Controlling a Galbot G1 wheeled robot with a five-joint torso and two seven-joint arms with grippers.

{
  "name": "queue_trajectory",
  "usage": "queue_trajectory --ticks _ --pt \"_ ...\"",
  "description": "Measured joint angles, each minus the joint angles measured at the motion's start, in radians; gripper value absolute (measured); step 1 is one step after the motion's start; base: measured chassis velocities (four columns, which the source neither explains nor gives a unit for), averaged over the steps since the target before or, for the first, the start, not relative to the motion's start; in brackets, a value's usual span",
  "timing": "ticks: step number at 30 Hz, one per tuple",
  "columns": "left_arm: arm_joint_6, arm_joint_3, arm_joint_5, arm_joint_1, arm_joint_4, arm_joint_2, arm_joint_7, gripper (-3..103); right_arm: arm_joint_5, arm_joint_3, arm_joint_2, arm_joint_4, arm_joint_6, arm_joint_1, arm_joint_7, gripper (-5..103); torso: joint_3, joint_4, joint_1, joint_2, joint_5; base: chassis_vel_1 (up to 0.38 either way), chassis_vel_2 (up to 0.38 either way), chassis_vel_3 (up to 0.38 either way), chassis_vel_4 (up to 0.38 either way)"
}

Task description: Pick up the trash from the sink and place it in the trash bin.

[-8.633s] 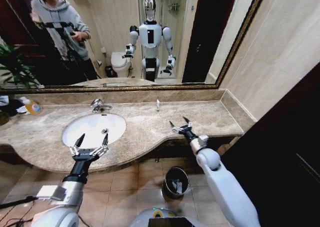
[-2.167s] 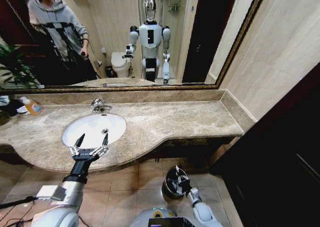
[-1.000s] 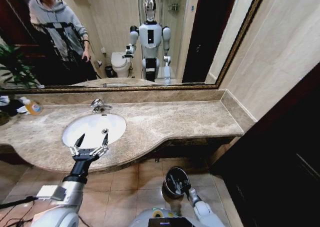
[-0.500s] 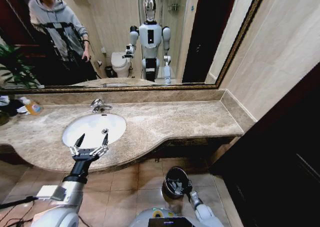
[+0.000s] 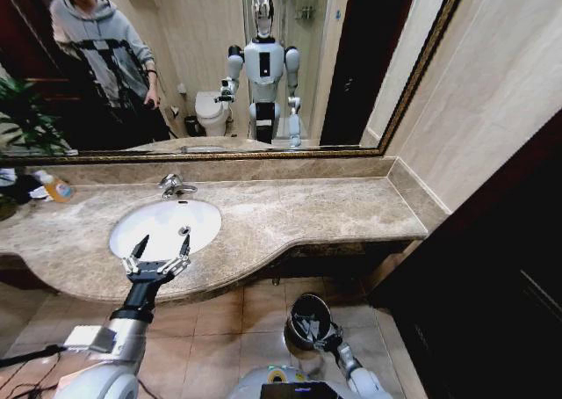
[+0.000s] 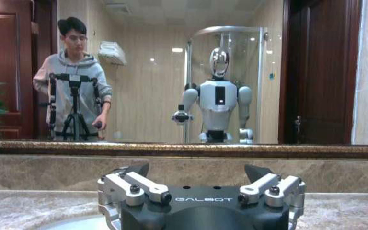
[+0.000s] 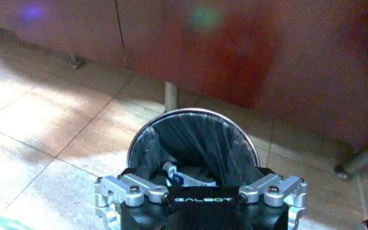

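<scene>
Trash (image 7: 182,178) sits down in the trash bin (image 5: 309,319) now; 8.6 s ago our right gripper (image 5: 327,337) was up at the counter, and now it hangs spread and empty over the rim. Left gripper (image 5: 156,260) waits wide open over the sink (image 5: 167,224), which looks cleared.

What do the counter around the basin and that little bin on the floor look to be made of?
The counter looks like polished beige marble or similar stone: mottled veining and a soft sheen. The trash bin seems dark plastic or metal, hard to tell, with a shiny, chrome-like rim and a creased black liner inside.
</scene>
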Motion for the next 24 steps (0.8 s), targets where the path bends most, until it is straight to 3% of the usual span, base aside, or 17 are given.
queue_trajectory --ticks 9,17,24 --pt "0.000 0.000 0.000 0.000 0.000 0.000 0.000 100 0.089 0.006 -0.020 0.096 0.044 -0.049 0.059 100 0.000 0.0001 0.000 0.000 0.0001 0.000 0.000 0.000 0.000" --pt "0.000 0.000 0.000 0.000 0.000 0.000 0.000 100 0.323 0.045 -0.042 0.490 0.087 -0.204 0.125 100 0.000 0.0000 0.000 0.000 0.0001 0.000 0.000 0.000 0.000" --pt "0.000 0.000 0.000 0.000 0.000 0.000 0.000 100 0.341 0.111 -0.048 0.734 0.063 -0.290 0.140 100 0.000 0.0000 0.000 0.000 0.0000 0.000 0.000 0.000 0.000"
